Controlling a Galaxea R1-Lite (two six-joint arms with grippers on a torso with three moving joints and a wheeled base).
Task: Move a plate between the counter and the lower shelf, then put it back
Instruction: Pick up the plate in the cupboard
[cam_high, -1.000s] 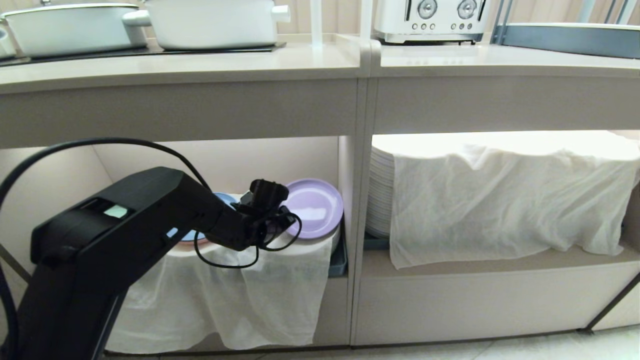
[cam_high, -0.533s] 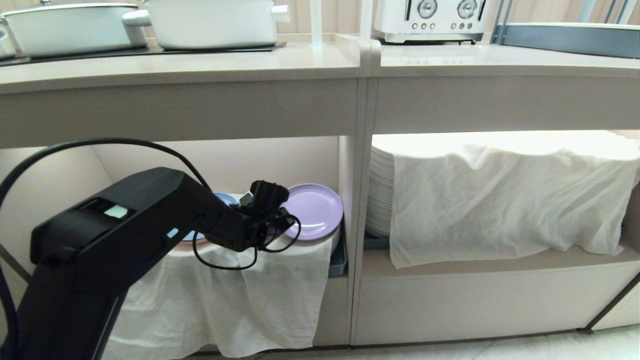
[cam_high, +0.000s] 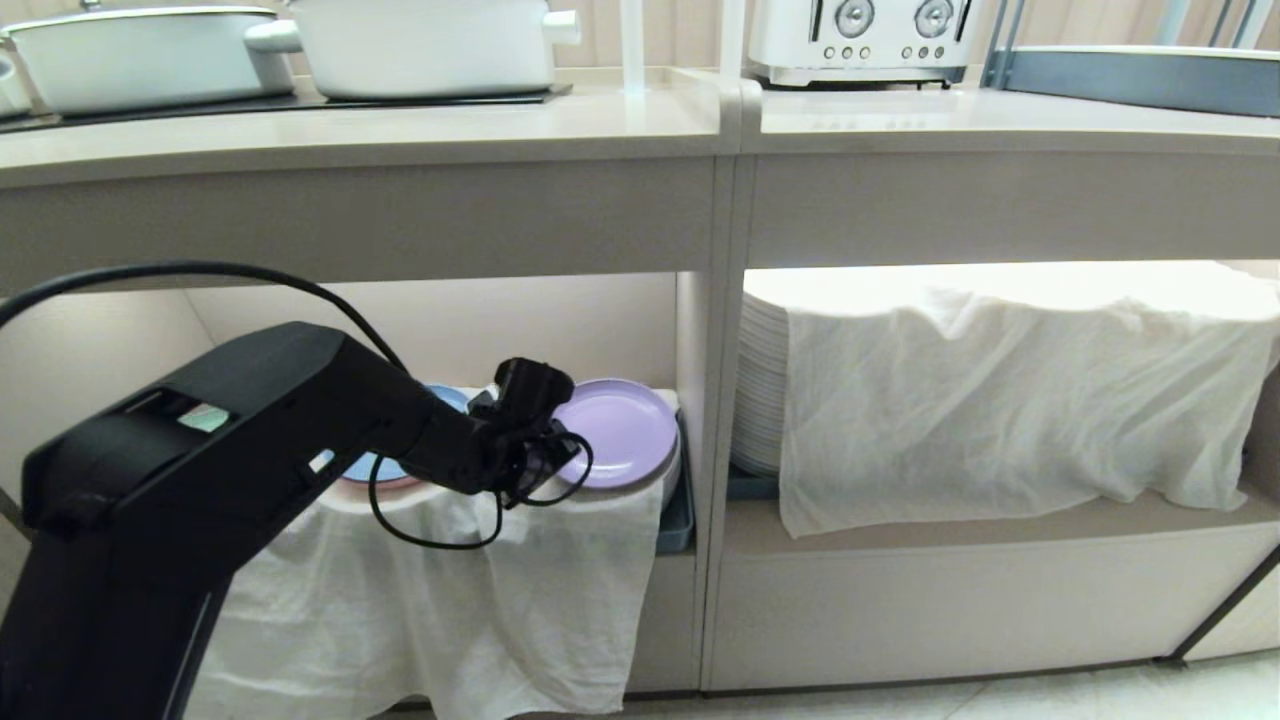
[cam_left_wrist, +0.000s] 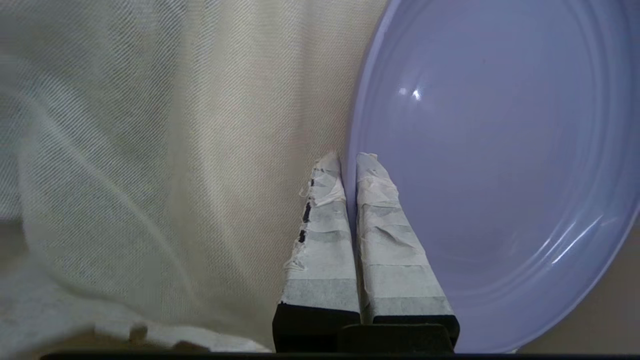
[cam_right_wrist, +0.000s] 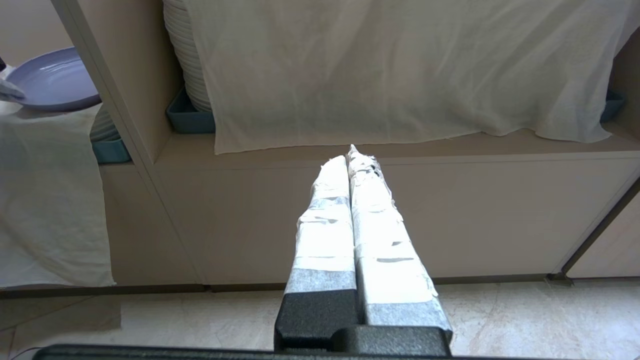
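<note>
1. plate (cam_high: 615, 432) sits in the lower shelf (cam_high: 450, 320), on the cloth (cam_high: 450, 590) over the right hump, near level, below the counter (cam_high: 350, 130).
2. left gripper (cam_left_wrist: 347, 165) is pinched on the plate's near-left rim, one finger above, one below.
3. right gripper (cam_right_wrist: 350, 155) is parked off the shelf, fingers together, holding nothing.
4. judgement: plate looks stiff, light, smooth; an edge pinch could let it droop or slip.
5. cloth is soft and may drag with the plate.
</note>
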